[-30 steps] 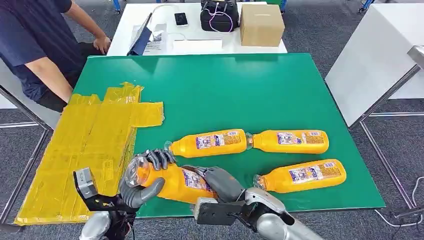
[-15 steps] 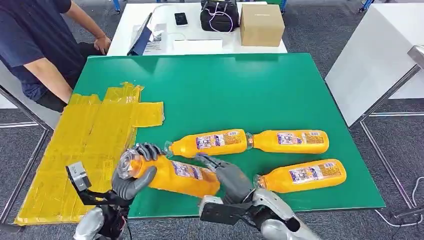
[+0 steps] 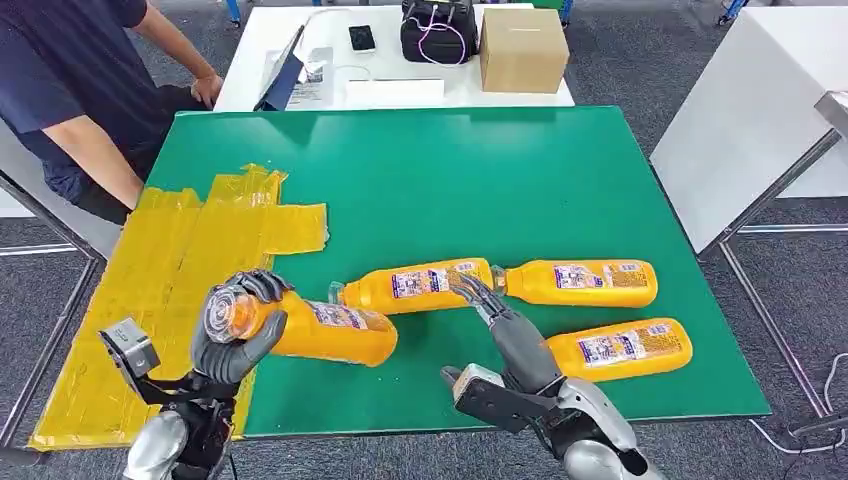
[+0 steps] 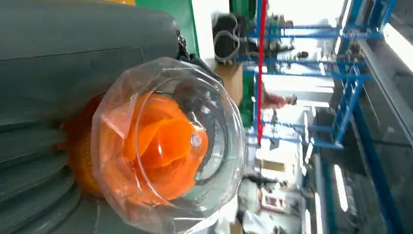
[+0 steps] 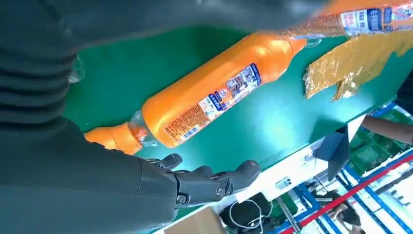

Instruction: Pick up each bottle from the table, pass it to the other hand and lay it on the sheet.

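My left hand (image 3: 236,332) grips an orange bottle (image 3: 325,330) by its clear cap end, holding it level over the green table's front left, beside the yellow sheet (image 3: 180,285). The left wrist view looks straight at that bottle's cap (image 4: 168,146). My right hand (image 3: 505,325) is open with fingers stretched out, empty, reaching between the three orange bottles that lie on the table: one at centre (image 3: 420,286), one to its right (image 3: 582,283), one nearer the front (image 3: 612,351). The right wrist view shows the centre bottle (image 5: 214,100) beyond my fingers (image 5: 209,183).
A person (image 3: 70,90) sits at the far left by the sheet. Behind the green table (image 3: 420,170) a white table holds a cardboard box (image 3: 522,48), a black bag (image 3: 438,28), a phone and papers. Another white table (image 3: 750,120) stands at the right.
My right hand has let go of the bottle and moved right and forward, fingers opening. My left hand has carried the bottle left toward the yellow sheet.
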Available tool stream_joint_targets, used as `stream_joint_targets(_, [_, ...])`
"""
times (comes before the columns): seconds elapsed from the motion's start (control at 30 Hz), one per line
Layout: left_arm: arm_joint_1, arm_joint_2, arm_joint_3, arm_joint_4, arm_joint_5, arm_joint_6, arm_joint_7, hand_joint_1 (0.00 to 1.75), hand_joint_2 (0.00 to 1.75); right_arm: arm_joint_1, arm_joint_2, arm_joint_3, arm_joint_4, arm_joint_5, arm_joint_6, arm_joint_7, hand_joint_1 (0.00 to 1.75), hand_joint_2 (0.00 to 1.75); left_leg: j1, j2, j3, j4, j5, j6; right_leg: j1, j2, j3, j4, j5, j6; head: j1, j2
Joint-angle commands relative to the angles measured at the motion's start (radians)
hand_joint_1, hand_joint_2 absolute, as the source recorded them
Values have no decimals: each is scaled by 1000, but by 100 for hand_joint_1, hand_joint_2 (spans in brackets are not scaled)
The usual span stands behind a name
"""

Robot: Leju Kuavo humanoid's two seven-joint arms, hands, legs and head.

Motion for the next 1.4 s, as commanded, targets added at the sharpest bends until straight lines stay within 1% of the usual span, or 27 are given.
stream_joint_targets(0.03, [-10, -6, 106, -28, -153, 148, -13, 175, 175, 72, -24, -133, -69, 38, -22, 7, 0, 0, 0, -1, 3, 0, -2, -1, 1, -1, 4, 0, -2, 0, 0, 0])
stream_joint_targets(0.1, [-10, -5, 126, -46, -307, 263, -28, 175, 175, 98, -21, -157, -85, 74, -16, 17, 0, 0, 0, 0, 4, 0, -3, -1, 0, -1, 5, 0, -3, 0, 0, 0])
stream_joint_targets(0.13, [-15, 3, 125, -48, -424, 337, -34, 175, 175, 106, -19, -169, -89, 84, -16, 19, 0, 0, 0, -1, 2, 0, -2, -1, 1, -1, 3, -1, -2, 0, 0, 0])
stream_joint_targets(0.17, [-22, 16, 117, -47, -558, 410, -23, 175, 175, 111, -19, -181, -89, 95, -13, 23, 0, 0, 1, 0, 4, 1, -3, -1, 1, -1, 6, -1, -3, -1, 0, 0])
stream_joint_targets(0.23, [-58, 53, 82, -17, -933, 543, 56, 175, 175, 92, -31, -206, -62, 121, 4, 46, 0, 0, 1, -1, 4, 0, -2, -1, 1, -2, 5, -1, -2, -1, 0, 0])
stream_joint_targets(0.27, [-75, 67, 61, 2, -1055, 572, 87, 175, 175, 74, -33, -220, -38, 121, 14, 54, 0, 0, 1, -1, 6, 0, -3, -1, 1, -2, 7, 0, -3, -1, 0, 0])
stream_joint_targets(0.3, [-96, 87, 33, 31, -1186, 597, 125, 175, 175, 45, -41, -226, -5, 125, 24, 60, 0, 0, 1, -1, 4, 0, -1, -1, 1, -1, 4, -1, -2, -1, 0, 0])
stream_joint_targets(0.33, [-123, 109, -9, 73, -1277, 606, 157, 175, 175, -1, -49, -231, 50, 114, 50, 69, 0, 175, 1, -1, 6, 0, -2, -1, 1, -2, 7, -1, -2, -1, 0, 0])
stream_joint_targets(0.37, [-148, 129, -46, 116, -1323, 603, 168, 175, 175, -52, -55, -232, 110, 87, 84, 65, 0, 175, 0, -1, 3, 0, 0, -1, 0, -2, 4, -1, -1, 0, 0, 0])
stream_joint_targets(0.4, [-159, 137, -65, 143, -1357, 619, 177, 175, 175, -83, -55, -234, 154, 62, 105, 55, 0, 175, 1, -1, 6, 0, -1, -1, 1, -2, 7, -1, -1, 0, 0, 0])
stream_joint_targets(0.5, [-162, 159, -102, 174, -1379, 650, 201, 175, 175, -142, -53, -219, 230, 70, 115, 58, 0, 175, 0, 2, 4, -1, 0, 0, 0, 1, 4, -2, 1, 0, 0, 0])
stream_joint_targets(0.63, [-161, 185, -118, 150, -1378, 643, 195, 175, 175, -132, -49, -205, 222, 66, 116, 59, 0, 175, 0, 2, 7, -1, 0, 0, 1, 1, 7, -2, 0, 0, 0, 0])
stream_joint_targets(0.67, [-163, 190, -126, 147, -1382, 637, 195, 175, 175, -132, -50, -198, 225, 64, 118, 60, 0, 175, 0, 1, 4, -1, 1, 1, 0, 0, 4, -1, 1, 0, 0, 0])
stream_joint_targets(0.7, [-166, 195, -134, 148, -1384, 624, 194, 175, 175, -134, -50, -195, 229, 64, 120, 62, 0, 175, 1, 1, 6, -1, 0, 0, 1, 0, 7, -2, -1, 0, 0, 0])
stream_joint_targets(0.73, [-166, 195, -134, 148, -1384, 624, 194, 175, 175, -134, -50, -195, 229, 64, 120, 62, 0, 175, 0, 0, 4, -1, 1, 1, 0, -1, 4, -1, 0, 0, 0, 0])
stream_joint_targets(0.77, [-173, 201, -144, 156, -1398, 611, 198, 175, 175, -140, -48, -190, 241, 64, 121, 62, 0, 175, 1, 1, 6, -1, 0, 0, 1, 0, 6, -1, -1, 0, 0, 0])
stream_joint_targets(0.8, [-184, 212, -162, 167, -1418, 589, 203, 175, 175, -152, -52, -179, 255, 66, 124, 65, 0, 175, 1, 1, 8, -1, -1, 0, 1, 0, 9, -2, -2, -1, 0, 0])
stream_joint_targets(0.83, [-202, 227, -193, 187, -1436, 559, 207, 175, 175, -175, -50, -167, 283, 68, 125, 65, 0, 175, 0, 1, 5, -1, 1, 1, 0, 0, 6, -1, 0, 0, 0, 0])
stream_joint_targets(0.87, [-216, 240, -216, 206, -1459, 534, 213, 175, 175, -195, -49, -155, 305, 76, 129, 68, 0, 175, 1, 1, 7, 0, 0, 0, 1, 0, 7, -1, -1, 0, 0, 0])
stream_joint_targets(0.9, [-246, 258, -259, 243, -1469, 492, 215, 175, 175, -232, -37, -143, 353, 80, 131, 66, 0, 175, 0, 2, 4, 0, 1, 1, 0, 1, 5, -1, 0, 0, 0, 0])
stream_joint_targets(0.93, [-270, 267, -291, 273, -1467, 454, 216, 175, 175, -261, -29, -132, 388, 85, 136, 63, 0, 175, 0, 2, 6, 0, 0, 0, 1, 1, 7, -1, 0, 0, 0, 0])
stream_joint_targets(0.97, [-290, 274, -320, 300, -1466, 420, 218, 175, 175, -284, -21, -123, 419, 93, 139, 60, 0, 175, 0, 2, 4, 0, 1, 0, 0, 1, 4, -1, 1, 0, 0, 0])
stream_joint_targets(1.07, [-353, 285, -397, 398, -1444, 323, 231, 175, 175, -343, 11, -92, 493, 118, 141, 39, 0, 175, 0, 2, 4, -1, 2, 0, 0, 1, 4, -1, 2, 0, 0, 0])
stream_joint_targets(1.2, [-415, 282, -440, 520, -1414, 256, 259, 175, 175, -387, 52, -60, 547, 146, 127, 21, 0, 175, 1, 4, 7, -1, 2, 0, 1, 2, 7, -2, 1, -1, 0, 0])
stream_joint_targets(1.27, [-438, 285, -446, 563, -1400, 228, 275, 175, 175, -399, 71, -50, 567, 151, 122, 18, 0, 175, 0, 3, 3, -1, 2, 1, 0, 2, 3, -1, 2, 0, 0, 0])
stream_joint_targets(1.3, [-450, 288, -447, 587, -1396, 217, 280, 175, 175, -407, 78, -39, 578, 159, 120, 16, 0, 175, 1, 3, 5, -1, 1, 0, 1, 2, 6, -1, 1, 0, 0, 0])
stream_joint_targets(1.4, [-460, 292, -446, 609, -1386, 188, 291, 175, 175, -412, 86, -31, 590, 163, 116, 14, 0, 175, 0, 3, 3, 0, 2, 1, 1, 2, 3, 0, 1, 0, 0, 0])
